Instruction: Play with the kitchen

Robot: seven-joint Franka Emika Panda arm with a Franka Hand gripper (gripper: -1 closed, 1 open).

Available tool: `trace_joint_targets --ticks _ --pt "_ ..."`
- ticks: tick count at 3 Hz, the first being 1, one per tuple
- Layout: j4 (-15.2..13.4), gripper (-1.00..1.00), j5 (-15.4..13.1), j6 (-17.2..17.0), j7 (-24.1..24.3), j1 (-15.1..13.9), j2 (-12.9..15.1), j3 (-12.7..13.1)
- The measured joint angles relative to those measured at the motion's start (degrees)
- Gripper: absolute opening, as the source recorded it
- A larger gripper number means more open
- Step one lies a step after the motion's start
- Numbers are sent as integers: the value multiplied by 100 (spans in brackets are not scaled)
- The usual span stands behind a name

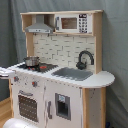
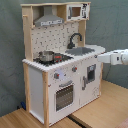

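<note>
Kitchen: the tall white and light-wood toy kitchen (image 2: 60, 65) stands on the wooden floor (image 2: 100, 112) in both exterior views.
Pot: small metal pot (image 2: 46, 55) on the stove corner, apparently untouched.
Arm: white robot arm (image 2: 114, 57) near the sink end.
Jaws: cannot tell.
Progress: seemingly just starting; no contact visible yet.

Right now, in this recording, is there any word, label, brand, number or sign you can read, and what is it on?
None can be read.
Microwave keypad panel: dark marks that may be buttons or digits, too blurred to read in both exterior views.
Stove knobs on the kitchen front: no legible markings.
Arm at the second exterior view's right: no visible label.
</note>
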Motion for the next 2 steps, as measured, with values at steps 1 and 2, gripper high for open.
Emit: trace_joint_targets --ticks 1,2 --pt "8 100 1 167 -474 -220 45 -328" --pt "16 100 1 311 -912 -380 125 -658"
